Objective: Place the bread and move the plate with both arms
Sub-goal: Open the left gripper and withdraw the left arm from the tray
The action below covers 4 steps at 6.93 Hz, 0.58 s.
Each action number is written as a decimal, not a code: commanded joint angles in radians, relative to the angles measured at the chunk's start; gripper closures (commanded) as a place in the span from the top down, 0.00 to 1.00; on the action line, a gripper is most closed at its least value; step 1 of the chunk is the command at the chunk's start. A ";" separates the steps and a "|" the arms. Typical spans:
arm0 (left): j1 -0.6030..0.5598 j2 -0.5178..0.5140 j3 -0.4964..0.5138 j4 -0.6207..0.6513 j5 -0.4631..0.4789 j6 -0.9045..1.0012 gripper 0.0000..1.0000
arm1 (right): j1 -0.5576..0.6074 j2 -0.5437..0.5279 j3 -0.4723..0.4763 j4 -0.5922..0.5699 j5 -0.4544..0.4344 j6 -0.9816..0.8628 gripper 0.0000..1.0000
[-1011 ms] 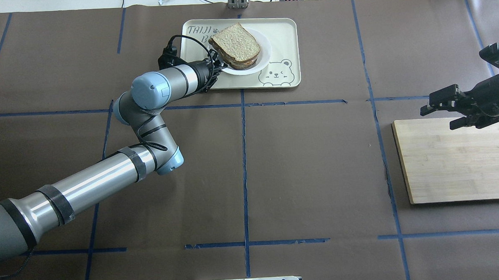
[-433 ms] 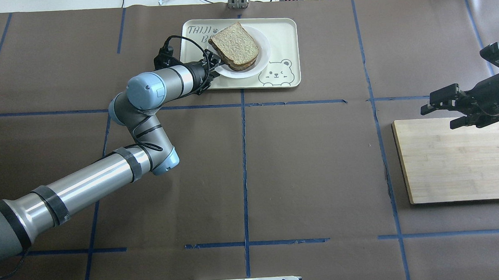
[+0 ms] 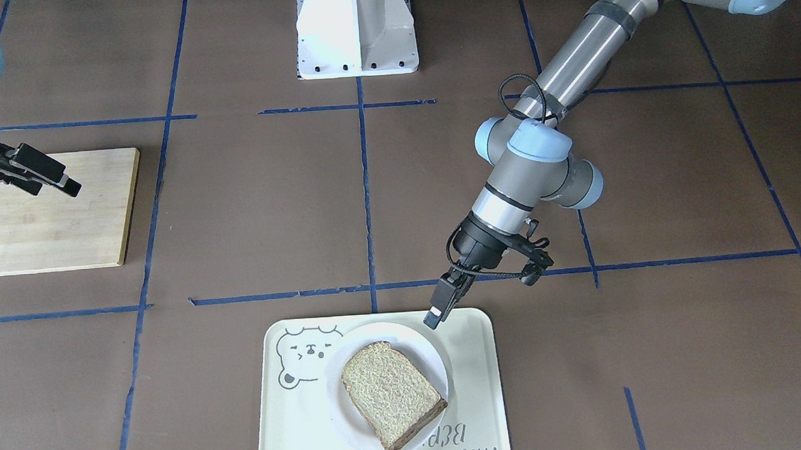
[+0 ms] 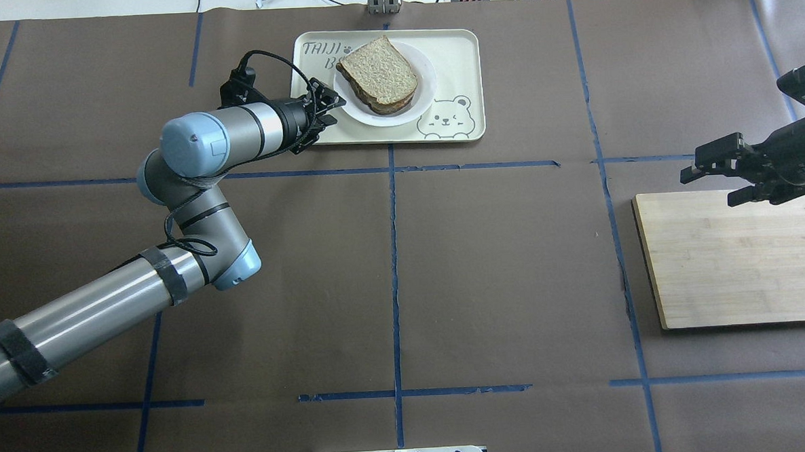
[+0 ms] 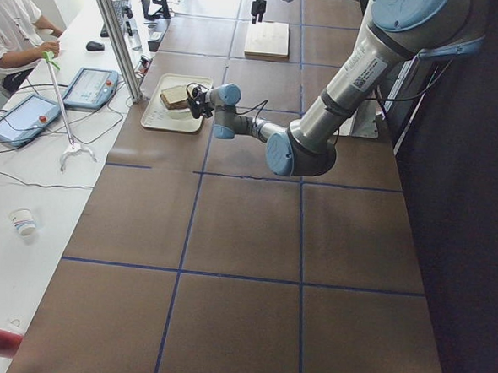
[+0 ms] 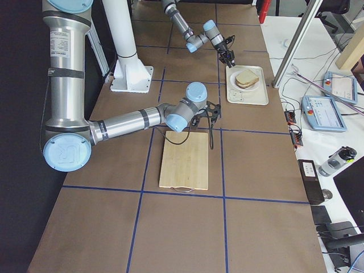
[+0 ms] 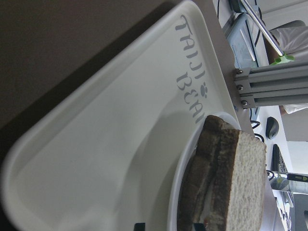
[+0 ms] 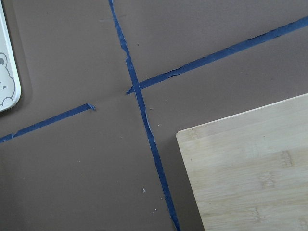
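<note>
left hand [image 4: 328, 110] farther back from the plate [image 4: 426, 89] than before, bread [image 4: 379, 71] atop

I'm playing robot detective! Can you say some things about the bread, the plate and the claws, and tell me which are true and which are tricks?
1. The bread lies on the white plate. True.
2. The plate sits on the wooden board. False: it sits on the bear tray.
3. The right claw holds bread. False: it is open and empty, near the board.
4. The left claw is open beside the plate. True.
</note>
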 commanded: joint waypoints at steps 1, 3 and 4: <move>-0.049 0.136 -0.321 0.249 -0.103 0.211 0.67 | 0.031 -0.003 0.000 0.000 -0.001 -0.006 1.00; -0.118 0.215 -0.611 0.714 -0.235 0.622 0.70 | 0.087 -0.006 -0.001 0.000 -0.001 -0.011 1.00; -0.130 0.282 -0.755 0.922 -0.234 0.843 0.70 | 0.135 -0.030 0.000 0.000 -0.001 -0.050 1.00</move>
